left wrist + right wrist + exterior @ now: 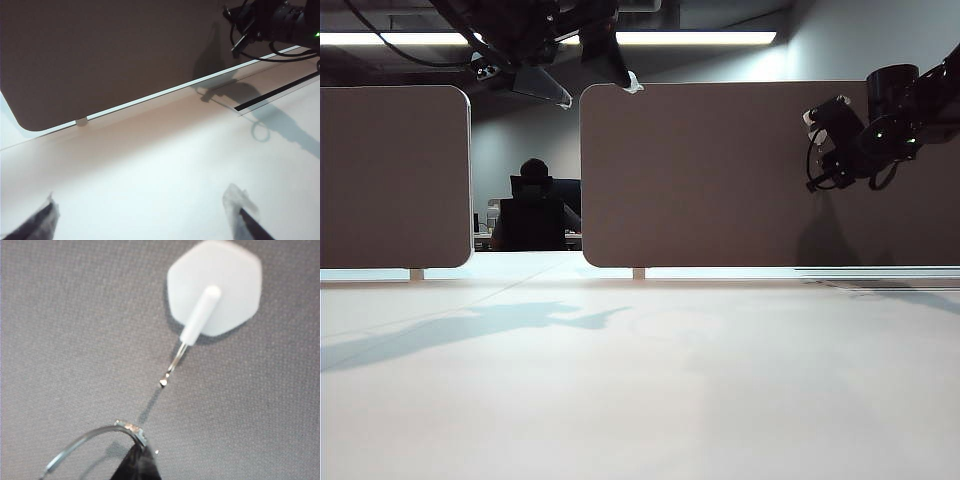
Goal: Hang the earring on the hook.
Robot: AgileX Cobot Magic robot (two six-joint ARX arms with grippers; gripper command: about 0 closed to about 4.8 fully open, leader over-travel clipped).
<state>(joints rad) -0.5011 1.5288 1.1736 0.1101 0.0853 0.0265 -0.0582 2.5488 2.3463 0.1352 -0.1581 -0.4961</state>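
Approach phase of hanging: the right gripper (817, 125), raised against the grey partition (720, 170) at the right of the exterior view, has its jaws pressed together, pinching the earring (90, 440) at the top of its wire arc. In the right wrist view the hoop lies just short of the hook (172, 365), whose metal tip projects from a white stem on a pale hexagonal button (235, 280) fixed to the partition; hoop and hook are near but apart. The next move likely calls for bringing the wire over the hook's tip, then letting go. The left gripper (145, 215) hovers above the table (640, 400), jaws spread and empty. No brand, label or writing is legible.
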